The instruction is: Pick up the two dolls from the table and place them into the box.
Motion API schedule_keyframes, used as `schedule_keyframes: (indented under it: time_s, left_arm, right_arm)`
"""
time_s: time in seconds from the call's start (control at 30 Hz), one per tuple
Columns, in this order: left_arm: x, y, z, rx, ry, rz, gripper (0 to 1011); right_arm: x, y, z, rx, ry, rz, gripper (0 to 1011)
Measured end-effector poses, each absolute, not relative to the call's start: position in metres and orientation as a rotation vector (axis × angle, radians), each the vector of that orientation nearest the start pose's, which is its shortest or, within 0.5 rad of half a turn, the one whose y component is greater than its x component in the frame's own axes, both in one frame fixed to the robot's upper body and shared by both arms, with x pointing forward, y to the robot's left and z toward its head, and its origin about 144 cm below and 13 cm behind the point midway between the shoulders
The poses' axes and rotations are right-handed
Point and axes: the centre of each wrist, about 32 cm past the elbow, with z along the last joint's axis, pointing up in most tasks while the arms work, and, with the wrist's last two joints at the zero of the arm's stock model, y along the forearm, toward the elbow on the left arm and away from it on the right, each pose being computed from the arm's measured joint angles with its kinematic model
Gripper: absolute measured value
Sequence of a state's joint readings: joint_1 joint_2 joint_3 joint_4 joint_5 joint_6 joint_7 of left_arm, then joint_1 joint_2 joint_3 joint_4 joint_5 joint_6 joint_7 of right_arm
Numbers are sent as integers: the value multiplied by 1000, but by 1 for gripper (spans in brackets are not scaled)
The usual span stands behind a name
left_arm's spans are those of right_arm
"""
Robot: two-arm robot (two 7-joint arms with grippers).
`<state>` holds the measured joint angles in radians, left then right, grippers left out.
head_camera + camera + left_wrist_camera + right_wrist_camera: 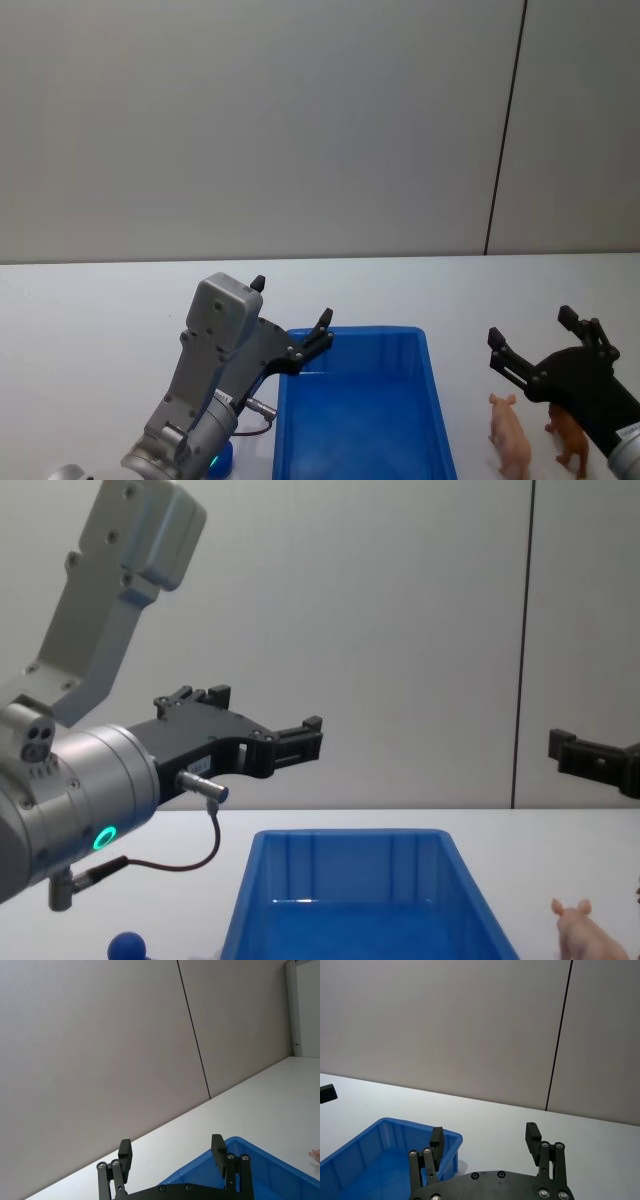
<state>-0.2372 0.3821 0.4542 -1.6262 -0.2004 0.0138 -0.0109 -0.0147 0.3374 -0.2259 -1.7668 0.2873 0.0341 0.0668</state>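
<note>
Where the box sits: lower centre of the head view, on the white table; long side runs away from the camera. No toy shows on the part of its blue floor that is in view.
Box, chest view: lower centre, ribbed inner walls visible.
Pink pig doll: standing on the table, lower right of the head view, just beside the box's right wall but apart from it. Its ears and back show at the lower right edge of the chest view.
Orange doll: four-legged (species unclear), just right of the pig, partly covered by the right arm.
Left gripper: left of centre in the head view, over the box's far left corner. The chest view puts it well above the rim. Jaws spread wide, nothing between them.
Right gripper: lower right of the head view, above the table, right of the box and just past the two dolls. Jaws released, holding nothing.
Small blue round object: bottom left of the chest view, left of the box; cannot tell what it is.
</note>
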Motion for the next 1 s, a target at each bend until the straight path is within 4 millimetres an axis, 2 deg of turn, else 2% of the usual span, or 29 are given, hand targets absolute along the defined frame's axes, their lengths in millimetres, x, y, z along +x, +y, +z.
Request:
schedule_keyframes:
  time_s: [0.73,1.0]
  left_arm:
    - [492,198,1204,61,-268,1124,1001]
    - [492,198,1204,61,-268,1124,1001]
  right_arm:
    - [443,-238,1189,26,-75,-1230,1001]
    - [442,-246,1188,23,-60,-1243,1001]
